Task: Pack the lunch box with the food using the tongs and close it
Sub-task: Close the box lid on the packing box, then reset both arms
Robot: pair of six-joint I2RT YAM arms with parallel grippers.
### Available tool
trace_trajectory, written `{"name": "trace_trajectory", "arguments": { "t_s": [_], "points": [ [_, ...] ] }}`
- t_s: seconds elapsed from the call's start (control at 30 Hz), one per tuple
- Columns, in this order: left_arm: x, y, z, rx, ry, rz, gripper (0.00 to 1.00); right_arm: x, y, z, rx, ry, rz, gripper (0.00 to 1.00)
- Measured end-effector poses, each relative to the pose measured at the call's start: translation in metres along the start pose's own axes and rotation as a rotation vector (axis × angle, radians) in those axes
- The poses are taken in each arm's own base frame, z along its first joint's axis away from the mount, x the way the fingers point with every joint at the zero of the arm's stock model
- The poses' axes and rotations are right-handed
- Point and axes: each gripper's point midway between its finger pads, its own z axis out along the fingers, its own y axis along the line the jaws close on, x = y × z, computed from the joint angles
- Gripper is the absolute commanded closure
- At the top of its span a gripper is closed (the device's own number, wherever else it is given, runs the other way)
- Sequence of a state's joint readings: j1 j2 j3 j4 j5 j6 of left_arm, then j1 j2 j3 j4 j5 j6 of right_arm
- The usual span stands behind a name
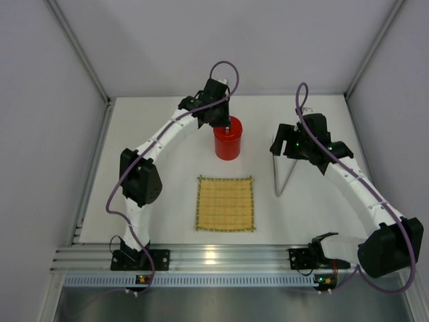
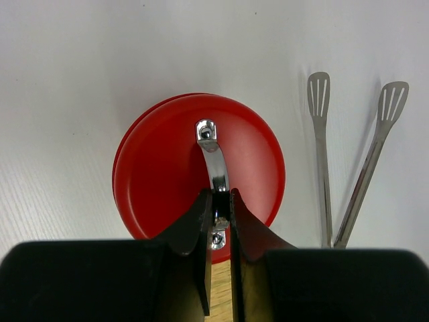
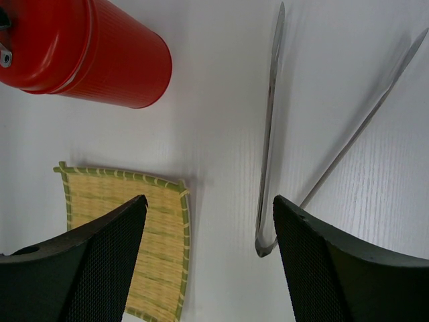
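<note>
Atop the lunch box lid (image 2: 167,174), the left gripper (image 2: 218,201) pinches its silver handle (image 2: 214,157); the right gripper (image 3: 209,202) (jaws spread) hovers over the tongs (image 3: 268,134).

I'm watching the white table (image 1: 161,201): the red lunch box (image 1: 227,146) is standing upper centre, the yellow mat (image 1: 225,203) is lying below it, and the tongs (image 1: 275,178) are lying to the right.

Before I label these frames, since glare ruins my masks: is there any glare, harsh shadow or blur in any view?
Top view: even light, one glare patch on the aluminium rail. Left wrist view: bright glints on the curved silver handle of the red round lid, pinched by the dark left gripper. Right wrist view: long thin silver metal tongs cast soft grey shadows.
</note>
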State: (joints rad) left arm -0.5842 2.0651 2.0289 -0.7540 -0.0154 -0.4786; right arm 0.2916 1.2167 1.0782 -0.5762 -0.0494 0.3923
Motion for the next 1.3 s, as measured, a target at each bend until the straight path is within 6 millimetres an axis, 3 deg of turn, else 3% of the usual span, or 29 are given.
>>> {"name": "trace_trajectory", "arguments": {
  "t_s": [0.07,0.1,0.33,0.93,1.1,1.13,1.17,1.3],
  "points": [
    [0.0,0.0,0.0,0.004,-0.007,-0.002,0.82,0.0,0.0,0.0,0.0,0.0,0.0,0.25],
    [0.0,0.0,0.0,0.005,-0.01,-0.003,0.74,0.0,0.0,0.0,0.0,0.0,0.0,0.25],
    [-0.005,-0.005,0.0,0.018,-0.037,-0.009,0.43,0.0,0.0,0.0,0.0,0.0,0.0,0.25],
    [-0.007,0.012,-0.016,-0.075,-0.066,0.011,0.24,-0.001,0.0,-0.002,-0.001,-0.006,-0.004,0.25],
    [-0.018,0.02,-0.041,-0.113,-0.121,0.018,0.15,-0.002,0.0,-0.006,-0.001,-0.012,-0.007,0.24],
    [-0.02,0.021,-0.05,-0.117,-0.141,0.02,0.09,-0.002,0.0,-0.008,-0.002,-0.016,-0.007,0.24],
    [-0.022,0.024,-0.06,-0.124,-0.16,0.025,0.02,-0.003,0.001,-0.01,-0.004,-0.021,-0.008,0.23],
    [-0.015,0.037,-0.108,-0.13,-0.241,0.03,0.01,-0.009,0.004,-0.022,-0.018,-0.058,-0.011,0.15]
  ]
}}
